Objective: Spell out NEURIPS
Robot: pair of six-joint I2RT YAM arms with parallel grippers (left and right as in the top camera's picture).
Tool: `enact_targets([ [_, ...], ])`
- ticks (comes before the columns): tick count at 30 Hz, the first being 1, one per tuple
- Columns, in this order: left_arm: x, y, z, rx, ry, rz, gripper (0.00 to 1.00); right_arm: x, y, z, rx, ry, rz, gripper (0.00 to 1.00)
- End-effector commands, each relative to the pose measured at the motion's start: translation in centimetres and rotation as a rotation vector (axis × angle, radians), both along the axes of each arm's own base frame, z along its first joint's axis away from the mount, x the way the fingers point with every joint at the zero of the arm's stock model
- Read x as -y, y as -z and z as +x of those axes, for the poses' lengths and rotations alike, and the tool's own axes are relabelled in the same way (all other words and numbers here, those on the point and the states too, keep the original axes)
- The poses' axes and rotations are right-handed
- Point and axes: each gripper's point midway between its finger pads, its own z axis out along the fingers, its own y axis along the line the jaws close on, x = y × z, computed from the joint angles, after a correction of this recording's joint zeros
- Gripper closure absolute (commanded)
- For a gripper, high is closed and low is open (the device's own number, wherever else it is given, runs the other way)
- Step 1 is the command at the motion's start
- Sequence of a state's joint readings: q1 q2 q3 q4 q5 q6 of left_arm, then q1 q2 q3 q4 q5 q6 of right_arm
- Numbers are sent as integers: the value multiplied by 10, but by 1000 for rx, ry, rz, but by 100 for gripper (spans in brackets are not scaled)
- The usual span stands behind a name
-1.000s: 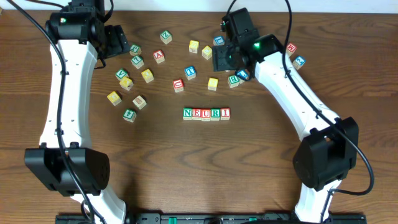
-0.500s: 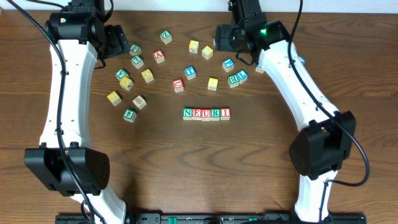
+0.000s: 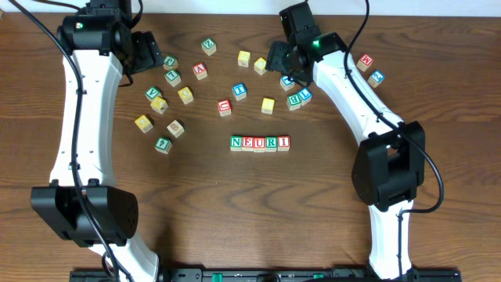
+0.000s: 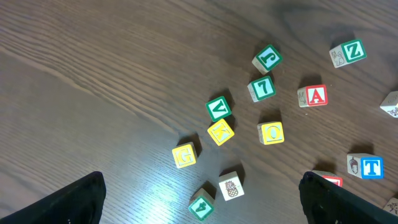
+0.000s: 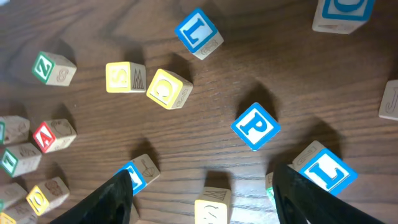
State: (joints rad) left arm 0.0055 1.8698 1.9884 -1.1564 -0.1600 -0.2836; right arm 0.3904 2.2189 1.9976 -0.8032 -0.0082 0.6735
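A dark brown wood-grain table (image 3: 329, 204) fills the overhead view. A pale strip (image 3: 438, 6) runs along its 12 o'clock edge and a black rail (image 3: 266, 274) along its 6 o'clock edge, between the two arm bases.

Near the centre, five cubes stand touching in a line, the NEURI row (image 3: 261, 142). The blue-framed P cube (image 5: 255, 126) lies at about 1 o'clock from that row, on the wood close under the right gripper (image 5: 202, 173). The right gripper's fingers (image 5: 115, 199) are spread apart and hold nothing. The yellow S cube (image 5: 125, 77) sits at about 10 o'clock from the P, just beside a yellow C cube (image 5: 169, 88).

The left gripper (image 3: 147, 52) hangs toward the 10 o'clock corner. Its fingers (image 4: 71, 199) are spread wide with nothing between them, above a scatter of loose cubes (image 4: 221, 132).

Bare wood runs at 3 o'clock from the row's I end (the widest bare stretch is the whole 6 o'clock half). The left arm (image 3: 74, 117) lines the 9 o'clock side. The right arm (image 3: 352, 98) crosses from 4 o'clock toward 12.
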Motion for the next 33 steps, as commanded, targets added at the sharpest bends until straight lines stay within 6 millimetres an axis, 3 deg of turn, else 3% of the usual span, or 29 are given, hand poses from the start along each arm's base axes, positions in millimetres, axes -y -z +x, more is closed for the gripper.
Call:
enact_targets([
  [1,-3,-9,-2,17,-1,8,2,4,7,4,-12,82,4,34],
  [17,-3,-9,-2,17,-1,8,2,13,67,10,-85,145,-38,45],
  [24,-3,-9,-2,17,-1,8,2,25,74,14,-89,170,-59,48],
  [33,-3,-9,-2,17,-1,9,2,26,91,10,-123,168,-71,48],
])
